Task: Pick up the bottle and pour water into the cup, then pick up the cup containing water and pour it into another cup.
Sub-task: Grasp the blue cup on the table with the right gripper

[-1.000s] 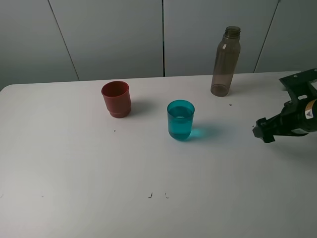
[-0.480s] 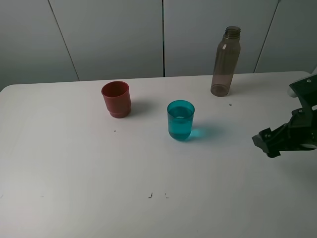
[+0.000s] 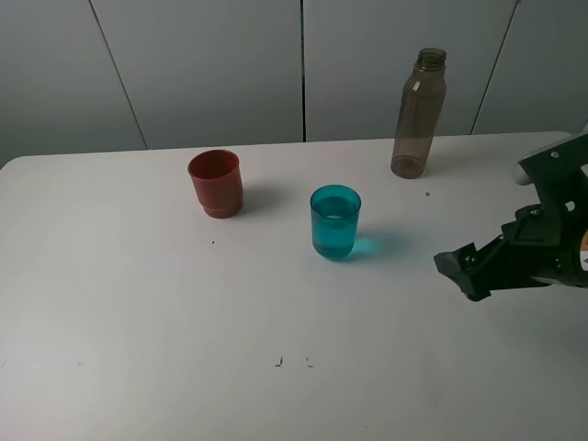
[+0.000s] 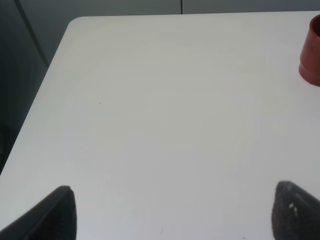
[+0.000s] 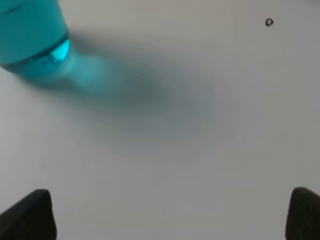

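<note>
The smoky grey-brown bottle [image 3: 419, 114] stands upright at the back of the white table, uncapped. A translucent teal cup [image 3: 335, 221] holding water sits mid-table; the right wrist view shows its base [image 5: 31, 41] ahead of the fingers. The opaque red cup [image 3: 216, 183] stands to its left, and its edge [image 4: 311, 52] shows in the left wrist view. My right gripper [image 3: 462, 270] is open and empty, low over the table to the right of the teal cup, pointing at it. My left gripper [image 4: 172, 215] is open over bare table; it does not appear in the exterior view.
A small dark speck [image 3: 427, 194] lies near the bottle, seen as a tiny ring [image 5: 269, 22] in the right wrist view. Small marks [image 3: 278, 362] dot the table front. The table's left edge [image 4: 47, 67] drops off beside my left gripper.
My right gripper has moved up and to the left, closer to the teal cup, staying open. The bottle and both cups have not moved.
</note>
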Available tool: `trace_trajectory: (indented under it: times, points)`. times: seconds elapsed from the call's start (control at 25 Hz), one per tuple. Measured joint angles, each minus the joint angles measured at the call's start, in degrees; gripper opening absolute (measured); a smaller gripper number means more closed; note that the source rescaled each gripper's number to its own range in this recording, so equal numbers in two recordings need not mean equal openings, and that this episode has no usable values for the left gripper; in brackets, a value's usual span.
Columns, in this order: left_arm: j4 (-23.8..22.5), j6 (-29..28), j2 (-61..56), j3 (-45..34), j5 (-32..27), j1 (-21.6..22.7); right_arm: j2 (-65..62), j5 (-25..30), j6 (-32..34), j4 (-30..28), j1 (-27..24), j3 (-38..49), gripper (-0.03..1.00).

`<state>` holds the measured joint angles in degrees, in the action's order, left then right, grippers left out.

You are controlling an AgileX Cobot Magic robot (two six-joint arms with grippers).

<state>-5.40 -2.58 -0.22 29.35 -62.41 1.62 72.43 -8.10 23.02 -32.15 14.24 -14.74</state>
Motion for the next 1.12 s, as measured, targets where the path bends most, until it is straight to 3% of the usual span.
trace_trajectory:
  times: [0.16, 0.4, 0.72, 1.12]
  points:
    - [0.00, 0.00, 0.00, 0.00, 0.00, 0.00, 0.00, -3.96, -0.13, -4.42, 0.00, 0.05, 1.00]
    - [0.00, 0.00, 0.00, 0.00, 0.00, 0.00, 3.62, -13.73, -1.29, -6.38, 0.00, 0.05, 1.00]
    - [0.00, 0.00, 0.00, 0.00, 0.00, 0.00, 18.14, -33.05, -11.98, -6.41, 0.00, -0.18, 1.00]
    - [0.00, 0.00, 0.00, 0.00, 0.00, 0.00, 30.44, -34.59, -14.82, -7.29, 0.00, -6.89, 1.00]
